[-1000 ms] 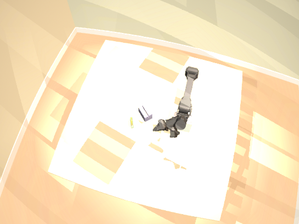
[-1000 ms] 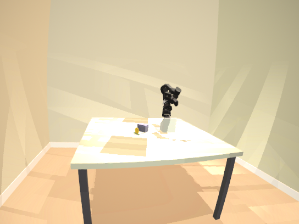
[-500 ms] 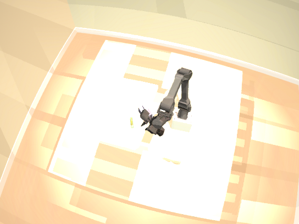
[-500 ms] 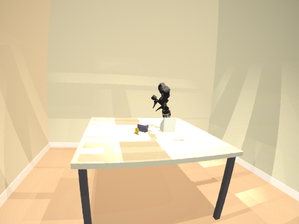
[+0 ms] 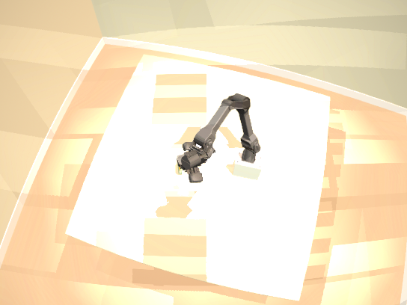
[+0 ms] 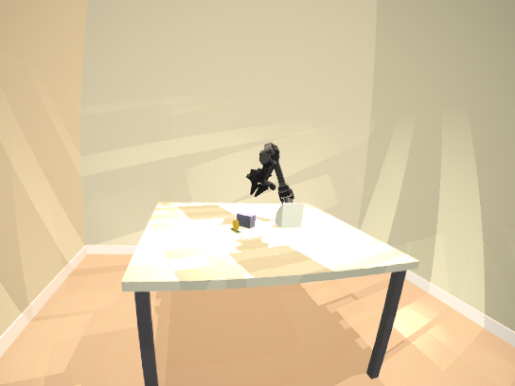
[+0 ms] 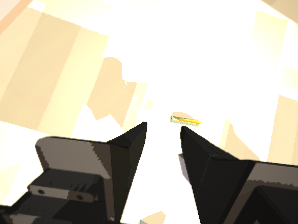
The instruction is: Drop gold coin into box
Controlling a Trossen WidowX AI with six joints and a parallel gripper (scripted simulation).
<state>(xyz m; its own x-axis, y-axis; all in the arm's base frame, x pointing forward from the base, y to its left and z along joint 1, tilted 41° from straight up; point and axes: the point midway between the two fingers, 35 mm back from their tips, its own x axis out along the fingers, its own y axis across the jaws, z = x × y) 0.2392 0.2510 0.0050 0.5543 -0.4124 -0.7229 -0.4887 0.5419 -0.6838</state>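
Observation:
The gold coin stands on edge in the shallow green holder; a sliver of the coin shows beside the arm in the top view. The grey box stands just right of the coin in the exterior view. In the wrist view only a sliver of the box shows behind the right finger, and its slot is not visible. My gripper is partly open and empty, high above the table. In the wrist view the coin lies beyond the right fingertip.
A pale block stands at the arm's base, right of the box. The arm reaches over the box and hides it in the top view. The white table has bright glare and tan light patches.

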